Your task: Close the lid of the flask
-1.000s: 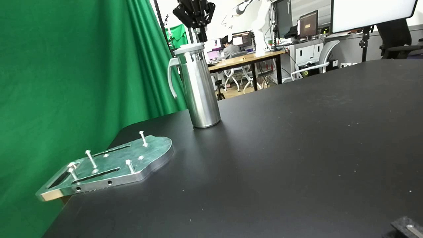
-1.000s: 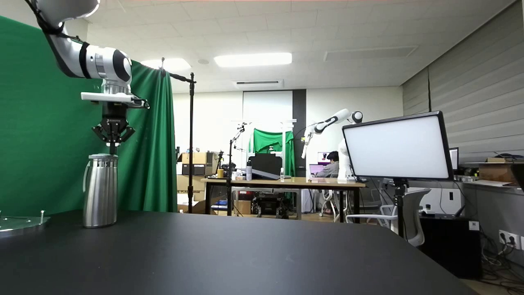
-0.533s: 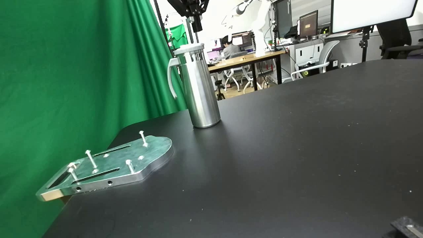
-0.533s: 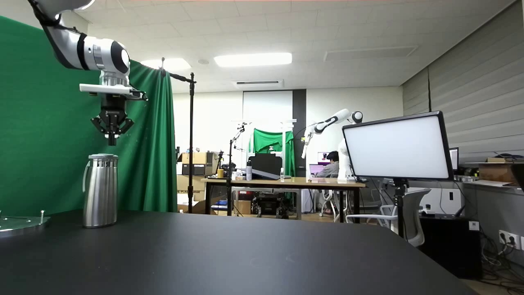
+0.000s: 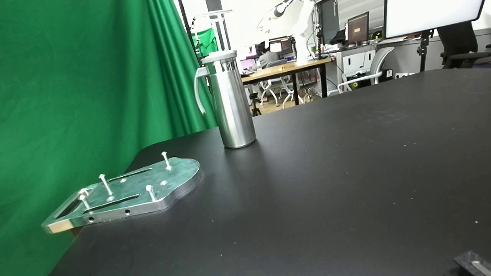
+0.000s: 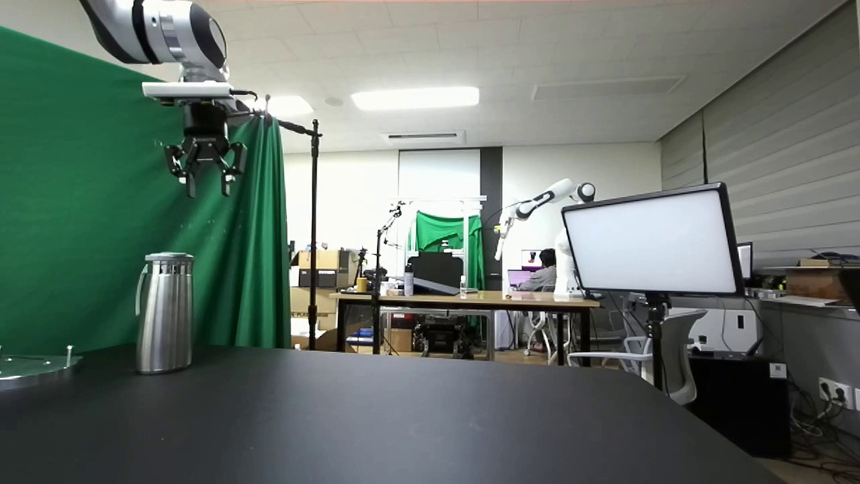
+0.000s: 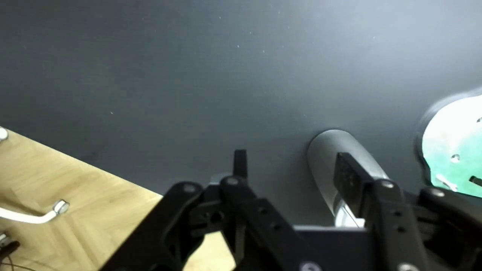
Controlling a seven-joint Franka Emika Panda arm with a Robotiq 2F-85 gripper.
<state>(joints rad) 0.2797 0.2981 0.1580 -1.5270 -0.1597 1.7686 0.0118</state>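
The brushed steel flask (image 5: 234,107) stands upright on the black table, its side handle (image 5: 198,92) facing the green curtain. Its round grey lid (image 5: 219,56) sits level on the top rim; the same lid (image 6: 169,256) looks flat from the opposite camera too. Well above the flask and a little to its right in an exterior view hangs my gripper (image 6: 208,189), jaws spread with nothing between them. In the wrist view, the flask's body (image 7: 327,150) runs down behind the right finger (image 7: 352,180), which covers part of it. Whether the lid is fully latched cannot be seen.
A silver metal plate with pegs (image 5: 153,180) lies near the table's edge beside the flask. A green curtain (image 6: 67,202) hangs behind the arm. The table edge borders a wooden floor (image 7: 94,199) in the wrist view.
My gripper has risen from the flask's top and shifted slightly right in an exterior view, leaving the other exterior view. Its jaws went from shut to open. The flask and lid stayed put.
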